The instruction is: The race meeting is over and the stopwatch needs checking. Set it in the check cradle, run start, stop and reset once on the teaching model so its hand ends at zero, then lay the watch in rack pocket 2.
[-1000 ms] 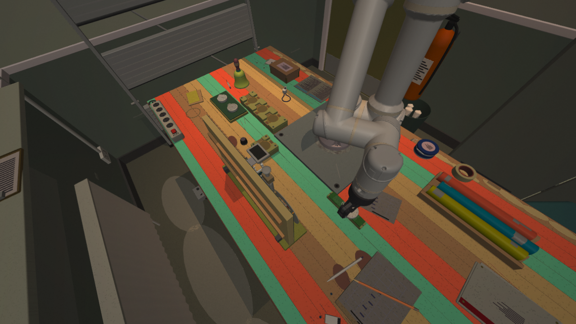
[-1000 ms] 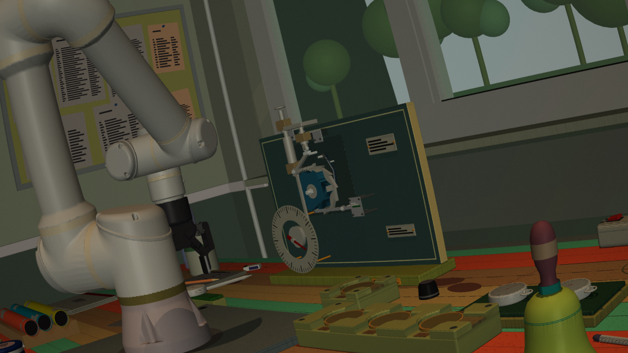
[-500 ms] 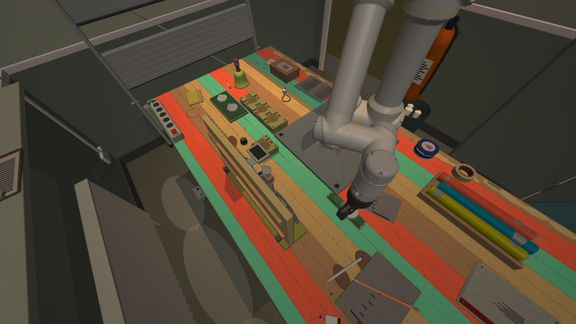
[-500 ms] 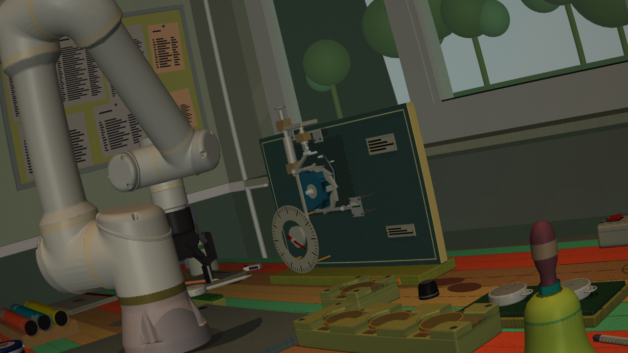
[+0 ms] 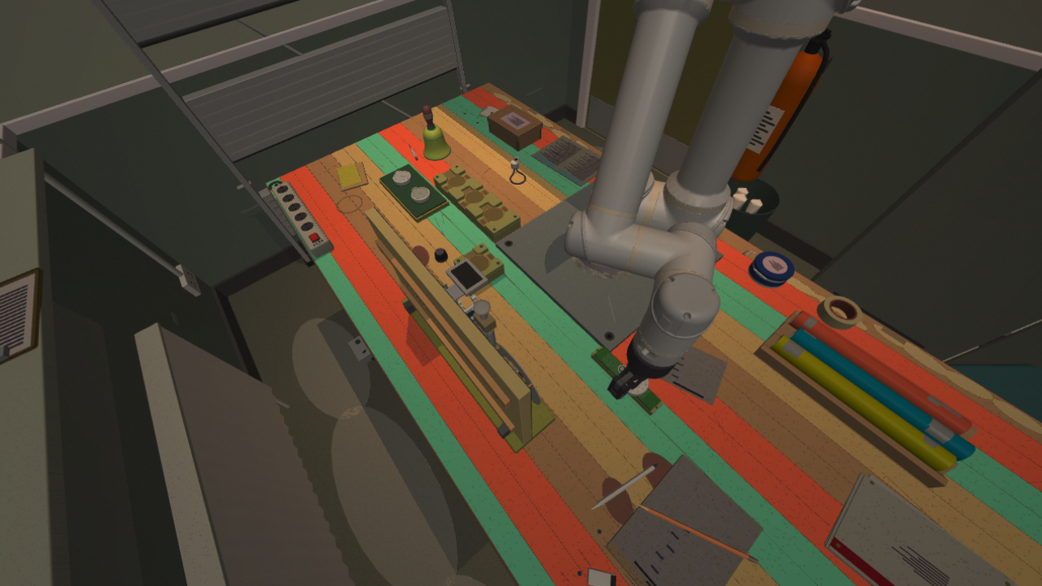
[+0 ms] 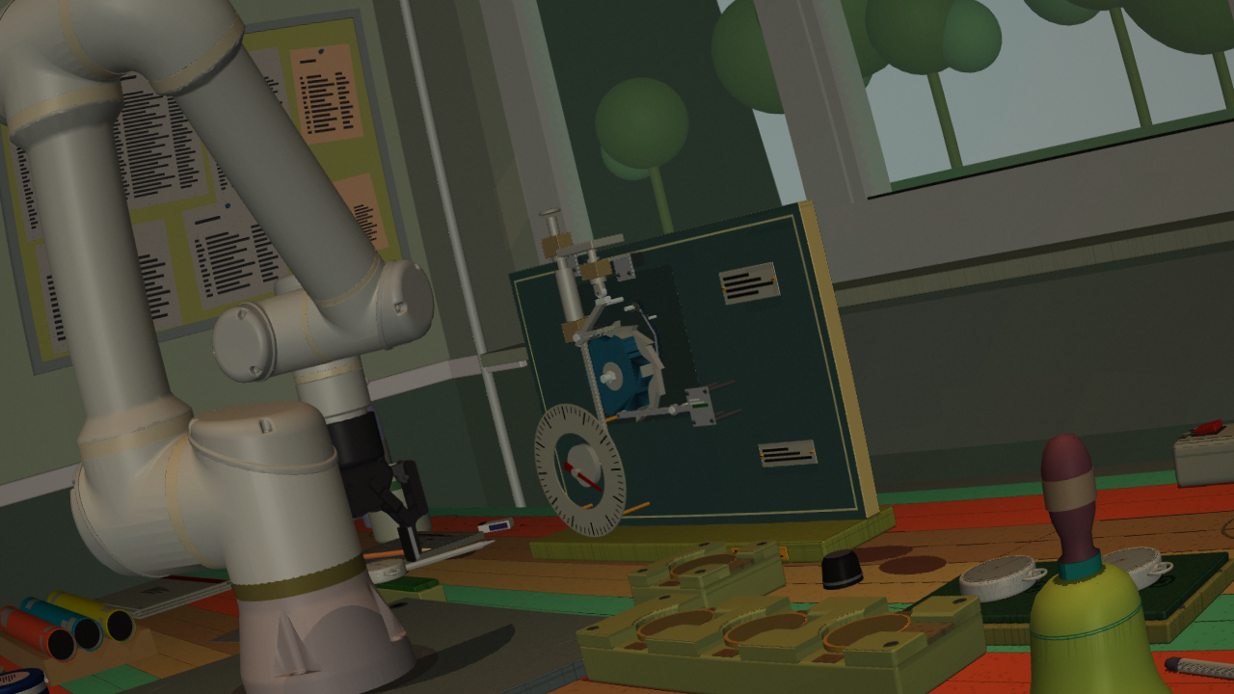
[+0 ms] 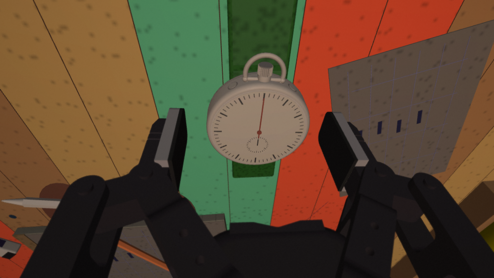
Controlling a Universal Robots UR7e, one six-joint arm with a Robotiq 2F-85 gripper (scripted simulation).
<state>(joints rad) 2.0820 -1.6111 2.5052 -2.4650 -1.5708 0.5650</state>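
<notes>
The stopwatch lies face up on a narrow dark green mat, and from the side cameras the wrist and fingers mostly hide it. Its red hand points near the crown. The small check cradle sits in front of the teaching model board, whose dial shows a red hand off zero. The three-pocket rack lies further along the bench. My gripper hangs low directly over the watch, one finger on each side of the case, and it is open and empty.
The robot's grey base plate lies between the mat and the rack. A gridded grey sheet lies right of the watch. A tray of coloured tubes, papers with a pencil and a green handbell lie around the bench.
</notes>
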